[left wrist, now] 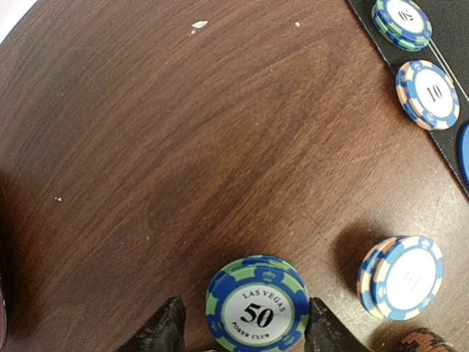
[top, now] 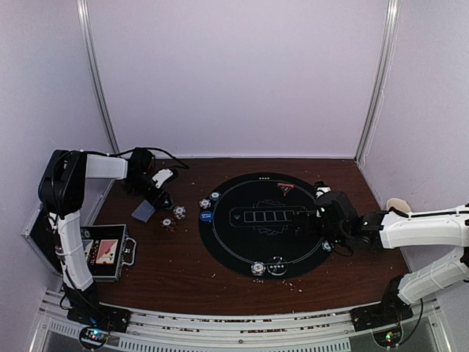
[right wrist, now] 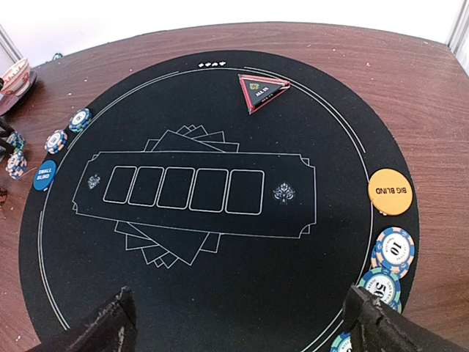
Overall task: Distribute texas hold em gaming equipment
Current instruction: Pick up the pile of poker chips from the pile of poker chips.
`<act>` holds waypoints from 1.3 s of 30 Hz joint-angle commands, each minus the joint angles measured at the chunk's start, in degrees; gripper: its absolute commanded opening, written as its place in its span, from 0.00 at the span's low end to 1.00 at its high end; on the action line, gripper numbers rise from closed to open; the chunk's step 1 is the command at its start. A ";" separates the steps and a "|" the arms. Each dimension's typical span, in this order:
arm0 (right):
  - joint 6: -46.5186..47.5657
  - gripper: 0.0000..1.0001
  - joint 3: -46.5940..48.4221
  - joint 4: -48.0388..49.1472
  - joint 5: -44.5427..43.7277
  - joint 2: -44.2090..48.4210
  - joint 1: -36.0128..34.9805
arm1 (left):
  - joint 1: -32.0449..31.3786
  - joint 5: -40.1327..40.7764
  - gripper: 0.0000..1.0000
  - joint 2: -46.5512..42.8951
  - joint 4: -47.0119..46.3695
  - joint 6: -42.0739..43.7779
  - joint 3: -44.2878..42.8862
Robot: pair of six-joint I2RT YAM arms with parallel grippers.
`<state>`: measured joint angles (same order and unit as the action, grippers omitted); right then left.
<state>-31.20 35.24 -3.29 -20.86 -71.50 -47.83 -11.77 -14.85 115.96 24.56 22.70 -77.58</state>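
Observation:
My left gripper (left wrist: pixel 245 323) straddles a short stack of green-and-blue "50" poker chips (left wrist: pixel 257 312) on the wooden table. Its right finger is at the stack's edge and its left finger (left wrist: pixel 165 330) stands a little off it. A blue-and-white chip stack (left wrist: pixel 403 277) lies just to the right. Two more chips (left wrist: pixel 427 94) and the blue small-blind button (right wrist: pixel 44 174) sit at the mat's left edge. My right gripper (right wrist: pixel 240 308) hangs wide open over the black round mat (right wrist: pixel 220 279) with nothing in it. On the mat lie a red triangle marker (right wrist: pixel 262 92), an orange big-blind button (right wrist: pixel 388 191) and chips (right wrist: pixel 394 249).
An open black case (top: pixel 106 253) lies at the table's left front. A grey-blue card (top: pixel 143 211) rests near my left gripper (top: pixel 163 199). A chip stack and a dark disc sit at the mat's near edge. White walls enclose the table.

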 commanded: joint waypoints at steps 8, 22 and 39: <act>0.72 1.00 1.30 -0.03 -1.21 -0.04 -0.35 | 0.43 -1.80 0.33 -0.02 -0.05 0.15 -1.09; 0.65 1.00 1.20 0.04 -1.11 0.14 -0.41 | 0.44 -2.26 0.15 -7.27 -1.68 -0.55 1.79; 1.20 1.00 0.20 0.50 -4.11 3.01 -0.37 | -14.34 -9.97 0.15 -24.36 -2.32 13.51 13.98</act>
<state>-31.11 35.24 -3.18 -22.39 -70.22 -47.83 -19.11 -20.64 95.61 23.66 30.68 -65.82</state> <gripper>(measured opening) 0.997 0.356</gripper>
